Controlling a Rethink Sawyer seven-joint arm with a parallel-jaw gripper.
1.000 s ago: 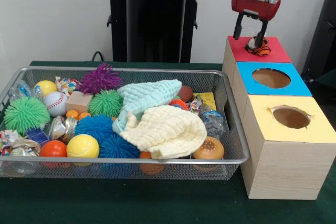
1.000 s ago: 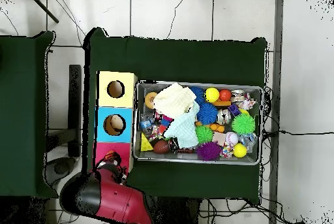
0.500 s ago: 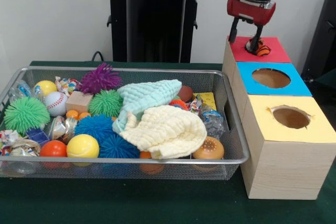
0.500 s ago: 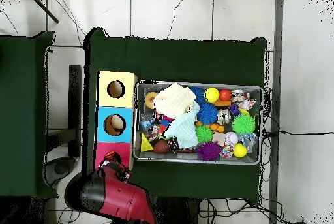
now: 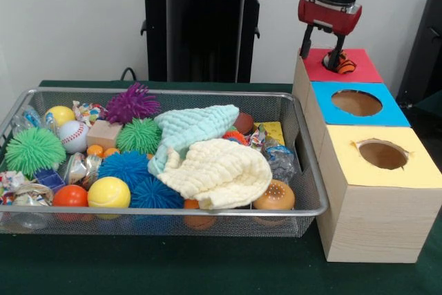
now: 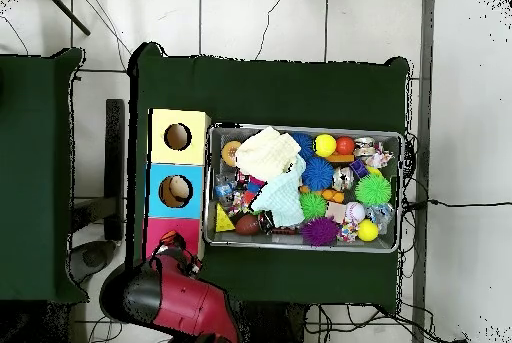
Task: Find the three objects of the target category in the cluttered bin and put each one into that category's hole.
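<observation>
Hovering with open gripper [image 5: 322, 50] above the red box [image 5: 359, 65], having dipped slightly within the last second and left the orange toy [image 5: 341, 65] sitting in its hole, so one target looking delivered, bin [image 5: 304, 170] awaiting another search.

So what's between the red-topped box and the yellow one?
The blue-topped box sits between the red-topped box and yellow-topped box, touching both; both views show it.
</observation>
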